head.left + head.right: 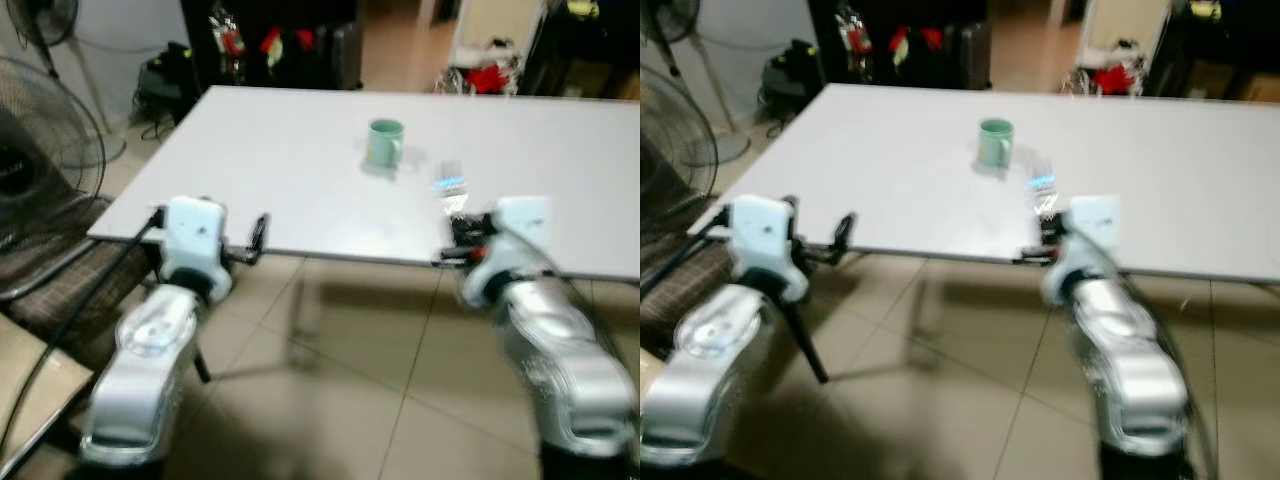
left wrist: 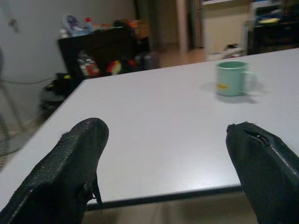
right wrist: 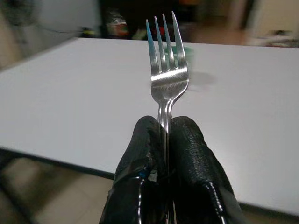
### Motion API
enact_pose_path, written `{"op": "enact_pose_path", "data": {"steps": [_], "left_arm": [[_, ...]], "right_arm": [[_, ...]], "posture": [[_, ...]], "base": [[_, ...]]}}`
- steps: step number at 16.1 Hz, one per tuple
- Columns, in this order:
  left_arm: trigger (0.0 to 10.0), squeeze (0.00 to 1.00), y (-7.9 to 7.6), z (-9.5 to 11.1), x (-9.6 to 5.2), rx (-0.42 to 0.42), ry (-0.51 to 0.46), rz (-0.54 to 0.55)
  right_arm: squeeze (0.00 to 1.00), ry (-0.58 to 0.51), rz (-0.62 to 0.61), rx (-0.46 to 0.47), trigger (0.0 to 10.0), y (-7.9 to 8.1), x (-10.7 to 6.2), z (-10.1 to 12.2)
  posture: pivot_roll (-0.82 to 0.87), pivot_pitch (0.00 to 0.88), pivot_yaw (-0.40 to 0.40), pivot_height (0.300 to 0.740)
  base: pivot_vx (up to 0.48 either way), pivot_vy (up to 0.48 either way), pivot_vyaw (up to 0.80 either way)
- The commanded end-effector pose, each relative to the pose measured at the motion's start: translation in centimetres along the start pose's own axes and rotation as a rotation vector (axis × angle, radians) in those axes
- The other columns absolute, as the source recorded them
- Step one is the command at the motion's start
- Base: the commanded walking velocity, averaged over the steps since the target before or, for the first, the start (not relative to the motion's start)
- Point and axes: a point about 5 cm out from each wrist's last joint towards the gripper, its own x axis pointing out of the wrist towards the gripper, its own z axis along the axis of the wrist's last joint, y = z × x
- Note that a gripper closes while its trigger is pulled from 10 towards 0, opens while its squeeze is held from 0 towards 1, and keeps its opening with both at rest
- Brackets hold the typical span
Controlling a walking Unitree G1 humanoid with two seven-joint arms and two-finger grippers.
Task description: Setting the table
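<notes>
A light green mug [image 1: 385, 142] stands near the middle of the white table [image 1: 300, 170]; it also shows in the left wrist view as the mug [image 2: 232, 78]. My right gripper [image 3: 163, 140] is shut on a silver fork [image 3: 167, 70], tines pointing out over the table's near edge. From the head, the fork [image 1: 451, 188] glints just above the right gripper [image 1: 462, 238] at the table's front edge. My left gripper [image 1: 255, 240] is open and holds nothing, level with the near left corner of the table; its black fingers [image 2: 70, 168] frame the tabletop.
A standing fan [image 1: 45, 140] and a dark chair [image 1: 60, 290] are at my left. A dark shelf with coloured clutter [image 1: 270, 45] stands beyond the table. Tiled floor [image 1: 350, 380] lies under the table's front edge.
</notes>
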Motion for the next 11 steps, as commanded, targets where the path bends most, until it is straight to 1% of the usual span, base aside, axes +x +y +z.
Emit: {"op": "enact_pose_path", "data": {"steps": [1, 11], "left_arm": [[10.0, 0.0, -0.48, 0.26, 0.17, 0.0, -0.009, -0.017], [10.0, 0.0, -0.51, 0.36, 0.27, 0.002, -0.01, -0.036]], "right_arm": [[0.0, -0.004, -0.032, -0.009, 10.0, -0.86, -0.16, 0.07], [0.0, -0.006, -0.04, -0.001, 10.0, -0.87, 0.09, -0.08]], "posture": [[-0.14, 0.0, 0.03, 0.74], [-0.14, 0.0, 0.038, 0.74]], "base": [[0.274, 0.0, 0.0], [0.287, 0.0, 0.0]]}}
